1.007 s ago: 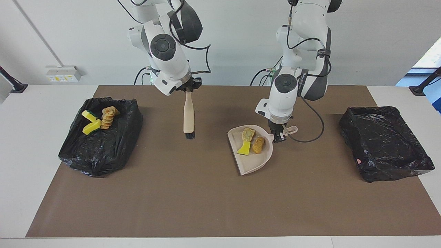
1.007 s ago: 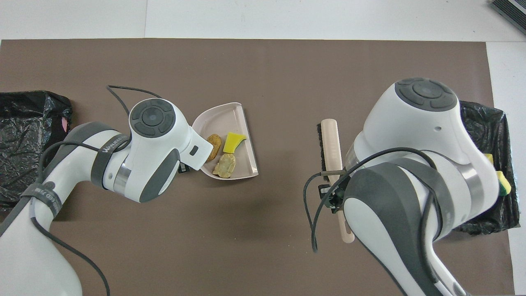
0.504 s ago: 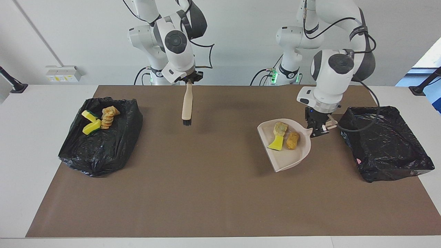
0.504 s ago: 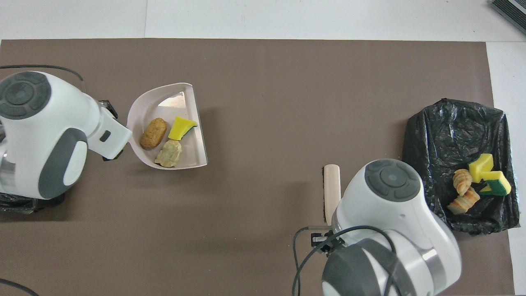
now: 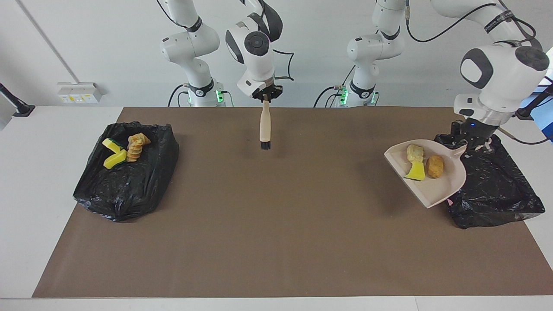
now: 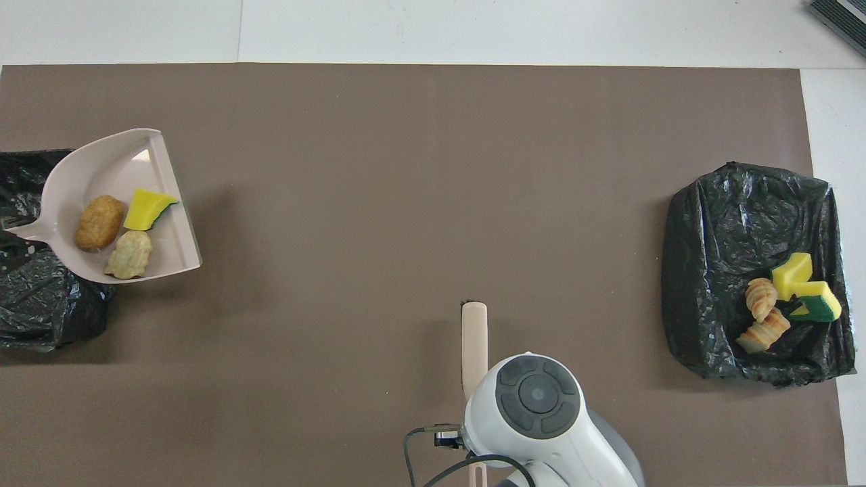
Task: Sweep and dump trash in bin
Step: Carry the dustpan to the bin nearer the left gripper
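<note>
White walls back a pale table point(image 5: 52, 181) covered by a brown mat point(image 5: 276, 224) point(image 6: 419, 169). Two bins lined with black bags sit on it, one at each arm's end. Clock directions below refer to the overhead view, centred on the mat.

At about three o'clock, the bin at the right arm's end point(image 5: 125, 172) point(image 6: 751, 270) holds four scraps of trash: two yellow sponge bits point(image 5: 113, 154) point(image 6: 805, 287) and two tan bread-like lumps point(image 5: 136, 147) point(image 6: 761, 314), bunched in the part of the bin nearer the robots.

At about nine o'clock, the left gripper point(image 5: 468, 138) is clenched on the handle of a beige dustpan point(image 5: 436, 188) point(image 6: 128, 169), held in the air over the edge of the bin at the left arm's end point(image 5: 492, 185) point(image 6: 40, 297), its open lip toward the middle of the mat. In the pan lie a yellow sponge bit point(image 5: 415, 172) point(image 6: 147, 208), a brown lump point(image 5: 434, 166) point(image 6: 99, 222) and a pale lump point(image 5: 414, 152) point(image 6: 130, 253), close together.

At about six o'clock, the right gripper point(image 5: 265, 96) grasps the handle of a beige brush point(image 5: 264, 125) point(image 6: 473, 341), which is held roughly level, bristles down, above the mat.
</note>
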`<control>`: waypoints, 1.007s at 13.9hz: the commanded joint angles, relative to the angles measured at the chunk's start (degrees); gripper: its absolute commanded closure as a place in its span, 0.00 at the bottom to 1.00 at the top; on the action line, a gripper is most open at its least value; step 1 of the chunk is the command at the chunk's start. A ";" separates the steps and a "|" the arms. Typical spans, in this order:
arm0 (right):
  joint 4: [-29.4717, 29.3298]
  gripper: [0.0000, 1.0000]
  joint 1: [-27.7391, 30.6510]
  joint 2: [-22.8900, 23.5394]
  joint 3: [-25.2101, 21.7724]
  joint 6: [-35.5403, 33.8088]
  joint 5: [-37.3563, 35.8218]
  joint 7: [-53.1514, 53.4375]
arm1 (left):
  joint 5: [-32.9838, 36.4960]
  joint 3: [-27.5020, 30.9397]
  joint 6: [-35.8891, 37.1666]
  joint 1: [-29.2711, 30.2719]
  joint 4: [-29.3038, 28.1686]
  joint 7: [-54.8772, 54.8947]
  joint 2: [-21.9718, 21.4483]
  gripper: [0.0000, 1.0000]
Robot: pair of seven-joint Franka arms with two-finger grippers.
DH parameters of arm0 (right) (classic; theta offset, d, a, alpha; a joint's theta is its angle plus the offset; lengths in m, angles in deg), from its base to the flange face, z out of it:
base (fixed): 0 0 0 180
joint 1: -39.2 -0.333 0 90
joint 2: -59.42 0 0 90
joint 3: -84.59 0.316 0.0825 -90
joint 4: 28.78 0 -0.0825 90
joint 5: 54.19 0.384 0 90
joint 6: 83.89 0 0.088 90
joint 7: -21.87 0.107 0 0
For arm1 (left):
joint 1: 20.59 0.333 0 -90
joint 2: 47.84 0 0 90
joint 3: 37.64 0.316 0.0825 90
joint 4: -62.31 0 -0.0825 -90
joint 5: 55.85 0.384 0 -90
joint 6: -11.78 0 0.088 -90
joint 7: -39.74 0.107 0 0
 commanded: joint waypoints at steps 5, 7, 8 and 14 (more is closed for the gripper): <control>0.85 1.00 -5.24 8.63 -0.33 10.55 0.23 7.01 | 7.33 -0.59 1.93 13.16 13.41 19.87 6.55 1.00; 2.34 1.00 -5.33 8.19 -0.33 10.64 -0.39 7.02 | 16.65 -0.68 0.96 13.25 15.28 19.97 8.49 1.00; 3.31 1.00 -5.59 8.10 -0.33 11.25 -0.83 6.93 | 17.99 -0.59 0.61 13.34 15.28 19.88 9.11 1.00; 6.04 1.00 -7.79 8.01 -0.33 15.03 -3.29 6.93 | 33.18 -0.68 -3.44 11.15 14.31 18.74 10.16 1.00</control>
